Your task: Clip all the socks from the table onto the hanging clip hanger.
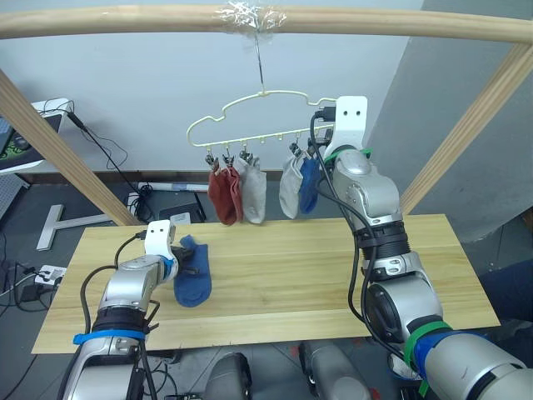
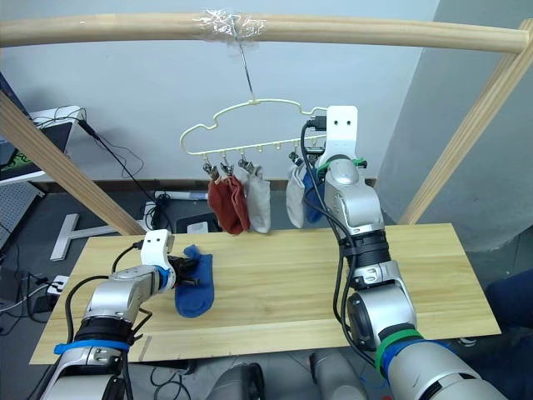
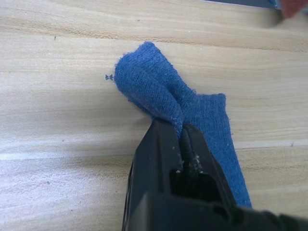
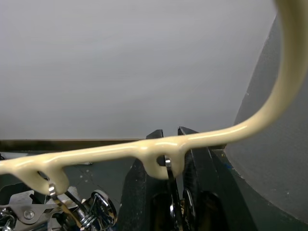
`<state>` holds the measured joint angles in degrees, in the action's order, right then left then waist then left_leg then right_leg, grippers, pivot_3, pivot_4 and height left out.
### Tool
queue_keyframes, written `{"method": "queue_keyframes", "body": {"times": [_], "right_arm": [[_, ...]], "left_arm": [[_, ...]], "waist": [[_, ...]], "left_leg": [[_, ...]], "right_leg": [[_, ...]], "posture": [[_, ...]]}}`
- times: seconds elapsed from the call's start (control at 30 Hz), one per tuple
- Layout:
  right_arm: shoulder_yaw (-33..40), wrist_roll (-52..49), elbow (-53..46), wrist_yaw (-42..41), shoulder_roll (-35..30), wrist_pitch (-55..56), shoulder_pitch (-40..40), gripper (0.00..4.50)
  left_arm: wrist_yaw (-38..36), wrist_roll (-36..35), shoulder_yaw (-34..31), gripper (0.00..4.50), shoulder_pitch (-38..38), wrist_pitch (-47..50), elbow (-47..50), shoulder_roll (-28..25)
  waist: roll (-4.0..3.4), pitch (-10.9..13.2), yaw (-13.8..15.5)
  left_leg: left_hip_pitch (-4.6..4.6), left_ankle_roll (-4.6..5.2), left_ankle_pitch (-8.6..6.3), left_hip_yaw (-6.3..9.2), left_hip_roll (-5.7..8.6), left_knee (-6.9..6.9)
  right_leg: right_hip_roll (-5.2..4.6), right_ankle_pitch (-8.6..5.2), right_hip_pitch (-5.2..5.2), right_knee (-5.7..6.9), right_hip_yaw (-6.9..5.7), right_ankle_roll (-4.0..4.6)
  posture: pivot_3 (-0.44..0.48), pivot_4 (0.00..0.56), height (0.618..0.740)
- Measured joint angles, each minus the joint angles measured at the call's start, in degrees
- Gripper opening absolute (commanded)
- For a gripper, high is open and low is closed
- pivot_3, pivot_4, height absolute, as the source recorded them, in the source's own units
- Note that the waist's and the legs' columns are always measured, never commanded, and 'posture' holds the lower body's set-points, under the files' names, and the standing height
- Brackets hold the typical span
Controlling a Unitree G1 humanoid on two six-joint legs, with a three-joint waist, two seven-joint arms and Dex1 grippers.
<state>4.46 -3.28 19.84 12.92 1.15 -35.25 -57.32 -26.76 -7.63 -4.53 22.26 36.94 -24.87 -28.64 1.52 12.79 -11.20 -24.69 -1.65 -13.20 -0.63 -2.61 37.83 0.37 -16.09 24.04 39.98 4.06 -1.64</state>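
One blue sock lies on the left part of the wooden table. My left gripper is shut on a pinched fold at its upper end, low over the wood. The pale-yellow clip hanger hangs by its hook from the top pole. Two rust red socks, a grey sock, another grey sock and a blue sock hang from its clips. My right gripper is raised at the hanger's right end, with its fingers closed around a metal clip under the wire.
A frame of round wooden poles spans above the table, with slanted legs at left and right. Cables and boxes lie on the floor behind. A grey wall panel stands at the right.
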Motion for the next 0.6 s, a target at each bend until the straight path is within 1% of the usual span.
{"method": "queue_keyframes", "body": {"times": [0.2, 0.37, 0.47, 0.6], "right_arm": [[-0.01, 0.0, -0.17, 0.0, 0.04, -0.12, 0.14, 0.04], [0.0, 0.0, -0.61, -0.04, 0.03, -0.36, 0.18, 0.04], [-0.01, -0.02, -0.87, -0.08, 0.1, -0.62, 0.21, 0.04], [-0.02, -0.05, -1.5, -0.07, 0.36, -1.3, 0.21, 0.04]], "left_arm": [[-5.0, -1.76, 1.0, 0.02, -3.53, -0.95, 5.41, 1.17], [-10.47, -4.78, 2.46, 0.02, -5.47, -0.73, 13.83, 1.17], [-12.67, -7.29, 3.1, 0.02, -3.93, 0.99, 20.62, 1.26], [-13.23, -8.07, 6.53, 0.02, 0.65, 3.03, 25.2, 2.75]], "waist": [[0.0, 0.01, -0.02], [0.02, 0.02, -0.02], [0.03, 0.02, 0.02], [0.03, 0.02, -0.03]], "left_leg": [[-0.06, 0.0, 0.0, 0.01, 0.0, -0.01], [-0.13, 0.0, 0.0, 0.05, -0.02, -0.03], [-0.14, 0.0, 0.0, 0.04, 0.0, -0.02], [-0.14, 0.0, 0.0, 0.01, 0.03, -0.02]], "right_leg": [[-0.01, 0.0, 0.03, -0.03, 0.01, 0.0], [-0.01, 0.0, 0.08, -0.06, 0.0, 0.0], [0.0, 0.0, 0.07, -0.09, 0.01, 0.0], [0.07, 0.0, 0.06, -0.1, 0.02, 0.0]], "posture": [[-0.224, 0.199, 0.74], [-0.226, 0.202, 0.74], [-0.227, 0.202, 0.74], [-0.234, 0.2, 0.74]]}}
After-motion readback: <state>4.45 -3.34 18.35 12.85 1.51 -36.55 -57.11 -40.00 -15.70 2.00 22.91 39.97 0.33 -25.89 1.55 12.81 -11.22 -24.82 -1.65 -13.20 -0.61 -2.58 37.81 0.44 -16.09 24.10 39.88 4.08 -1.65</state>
